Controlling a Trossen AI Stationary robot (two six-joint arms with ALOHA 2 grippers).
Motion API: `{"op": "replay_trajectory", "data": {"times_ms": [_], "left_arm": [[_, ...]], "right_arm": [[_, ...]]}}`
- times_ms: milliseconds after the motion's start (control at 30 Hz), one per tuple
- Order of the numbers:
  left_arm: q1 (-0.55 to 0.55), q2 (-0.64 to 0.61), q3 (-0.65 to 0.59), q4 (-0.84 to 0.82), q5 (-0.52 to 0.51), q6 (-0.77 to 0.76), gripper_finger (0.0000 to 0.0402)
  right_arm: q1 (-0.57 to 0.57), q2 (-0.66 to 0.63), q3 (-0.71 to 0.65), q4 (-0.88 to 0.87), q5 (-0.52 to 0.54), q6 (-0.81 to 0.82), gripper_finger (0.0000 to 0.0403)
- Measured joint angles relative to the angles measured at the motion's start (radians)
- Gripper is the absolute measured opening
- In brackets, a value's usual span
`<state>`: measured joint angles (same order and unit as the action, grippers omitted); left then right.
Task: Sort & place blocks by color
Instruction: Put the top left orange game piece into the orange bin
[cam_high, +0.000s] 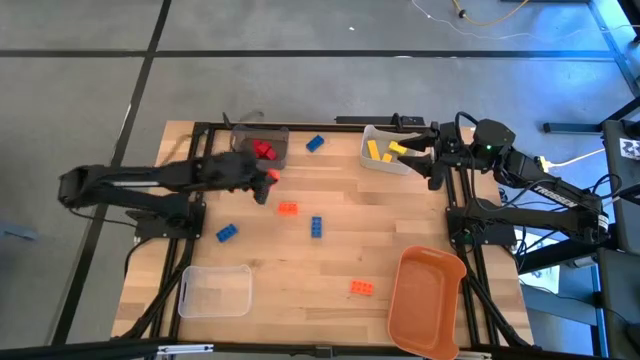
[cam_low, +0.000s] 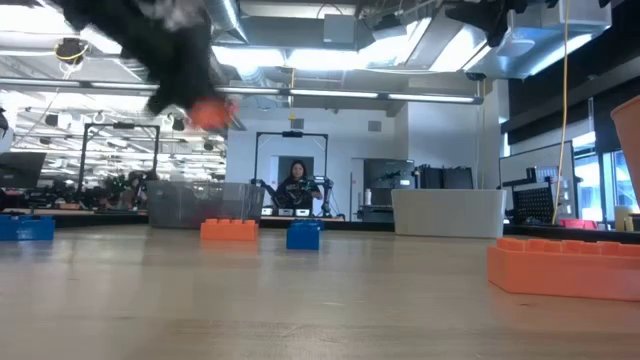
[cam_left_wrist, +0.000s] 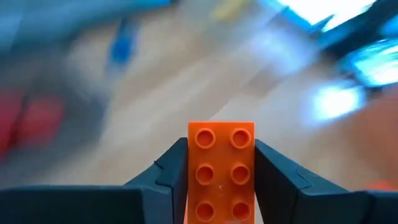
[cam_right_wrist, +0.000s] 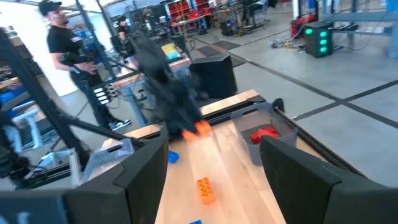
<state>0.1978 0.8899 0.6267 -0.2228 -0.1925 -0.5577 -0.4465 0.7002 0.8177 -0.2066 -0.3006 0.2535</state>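
Note:
My left gripper (cam_high: 266, 183) hangs above the table's middle left, just in front of the dark bin (cam_high: 262, 147), and is shut on an orange block (cam_left_wrist: 221, 168). Red blocks (cam_high: 263, 150) lie in that dark bin. On the wood lie an orange block (cam_high: 288, 209), blue blocks (cam_high: 316, 226) (cam_high: 227, 232) (cam_high: 315, 143) and another orange block (cam_high: 362, 287). My right gripper (cam_high: 420, 160) stands open at the far right beside the white bin (cam_high: 372, 160), which holds yellow blocks (cam_high: 375, 150). Nothing is between its fingers (cam_right_wrist: 305, 180). My left gripper pinches the orange block by its two long sides (cam_left_wrist: 193, 177) between its two fingers, with the studded top facing the wrist camera. The fingers come from the table's left, slanting downward, and lie along the block. The block (cam_low: 208, 115) hangs clear above the table.
A clear bin (cam_high: 215, 290) sits at the near left and an orange bin (cam_high: 428, 300) at the near right. A black frame (cam_high: 330, 124) runs along the table's far edge. People stand in the room beyond (cam_right_wrist: 62, 56).

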Motion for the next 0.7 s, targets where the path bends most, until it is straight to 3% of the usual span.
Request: {"op": "replay_trajectory", "data": {"times_ms": [200,467,700], "left_arm": [[0.000,-0.138,0.065,0.348,0.047,0.250,0.0128],[0.000,-0.153,0.072,0.363,0.051,0.273,0.0128],[-0.018,0.011,0.073,0.371,0.114,0.234,0.0128]], "right_arm": [[0.000,0.000,0.000,0.000,0.003,0.000,0.0255],[0.000,0.000,0.000,0.000,0.003,0.005,0.0255],[0.001,0.095,-0.023,0.075,-0.029,0.385,0.0255]]}}
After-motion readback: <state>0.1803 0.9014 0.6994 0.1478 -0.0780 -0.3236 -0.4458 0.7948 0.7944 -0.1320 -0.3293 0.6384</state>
